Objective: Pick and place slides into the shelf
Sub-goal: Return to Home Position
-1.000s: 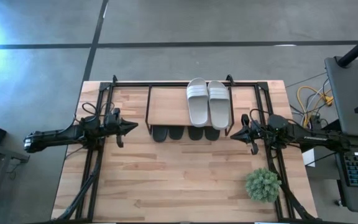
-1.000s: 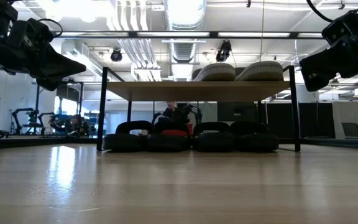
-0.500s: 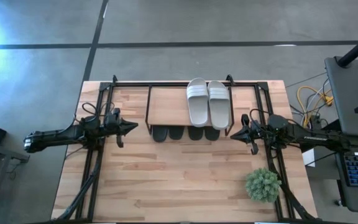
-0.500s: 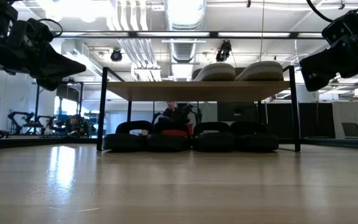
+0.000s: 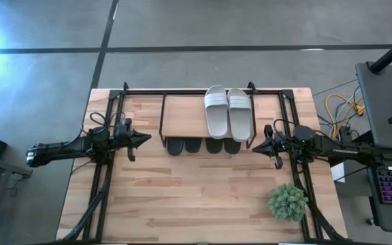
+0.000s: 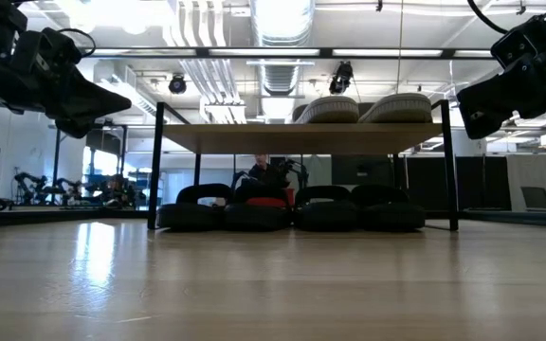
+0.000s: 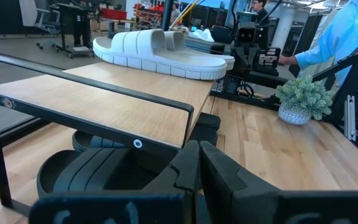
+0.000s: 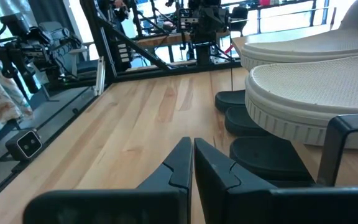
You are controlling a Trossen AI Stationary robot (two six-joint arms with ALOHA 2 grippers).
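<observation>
Nothing has moved since before. Both jaws are pressed together, one off each end of the shelf (image 5: 182,117). Arms (image 5: 67,148) should be pulled back slowly so no slides (image 5: 218,112) are bumped.

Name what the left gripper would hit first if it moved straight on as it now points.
Probably the shelf, its near end frame, right ahead of the left gripper; height is unclear.

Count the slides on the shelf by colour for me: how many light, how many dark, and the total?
Light grey-white broad-strap slides, on the wood plank top of the black tube-frame shelf: 2
Dark grey-black broad-strap slides, beneath that plank: 4
Total: 6
</observation>
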